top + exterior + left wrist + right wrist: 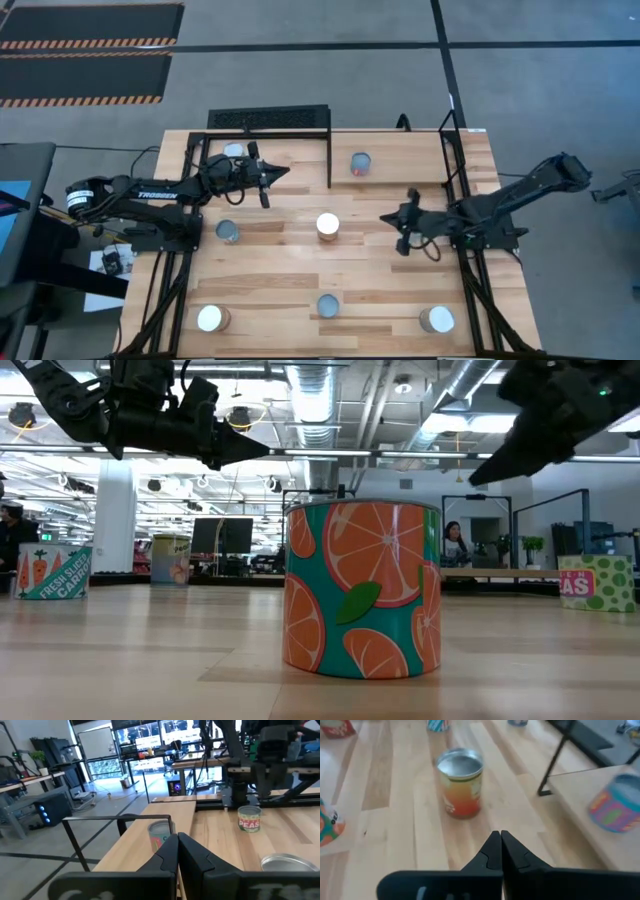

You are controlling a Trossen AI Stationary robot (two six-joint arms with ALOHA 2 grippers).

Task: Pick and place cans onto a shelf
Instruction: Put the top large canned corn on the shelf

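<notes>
Orange can (362,589) near table edge; both grippers (283,174) (385,219) clenched, empty, w/ clearance.

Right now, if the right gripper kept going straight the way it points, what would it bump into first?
Probably the middle can. The right gripper, shut and empty, aims almost straight at it with only bare table between, though it may sit a bit high.

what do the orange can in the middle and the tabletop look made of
The orange can looks like metal: a shiny, silvery ridged lid above a glossy printed label that could be paper or print. The tabletop looks like pale wood, with visible plank seams, grain and a smooth satin finish.
</notes>
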